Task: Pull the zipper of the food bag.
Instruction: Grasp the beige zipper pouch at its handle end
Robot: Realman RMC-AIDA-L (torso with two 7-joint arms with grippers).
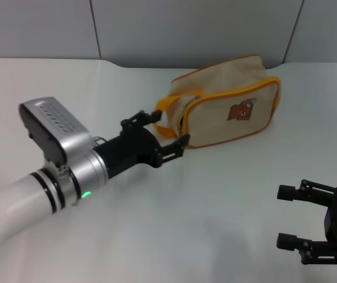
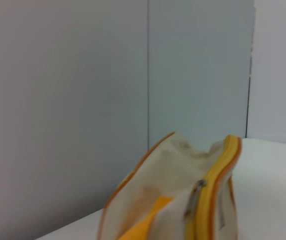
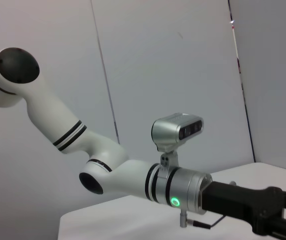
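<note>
Sitting toward the far side of the white bench (image 1: pixel 174 224), the food bag (image 1: pixel 230 103) is seen sitting upright, bear patch (image 1: pixel 243 110) facing the head camera and orange piping run round its edges. The orange strap handle (image 1: pixel 164 115) is looped off the end nearest the left arm. That left hand (image 1: pixel 165 134) is stretched out right up against this end of the bag, fingers spread either side of the strap, the lower fingertip just at the small metal pull tab (image 1: pixel 184 140) of the zipper (image 1: pixel 191 101); whether the tab is actually pinched can't be told, tbh. From the left wrist view the bag (image 2: pixel 173 200) is caught close up, the orange zipper tape (image 2: pixel 215 185) running over its edge with the silvery tab (image 2: pixel 195 197) hanging beside it. The right hand (image 1: pixel 291 217) is parked low over the near right of the bench, well apart from the bag, fingers spread wide and nothing held
</note>
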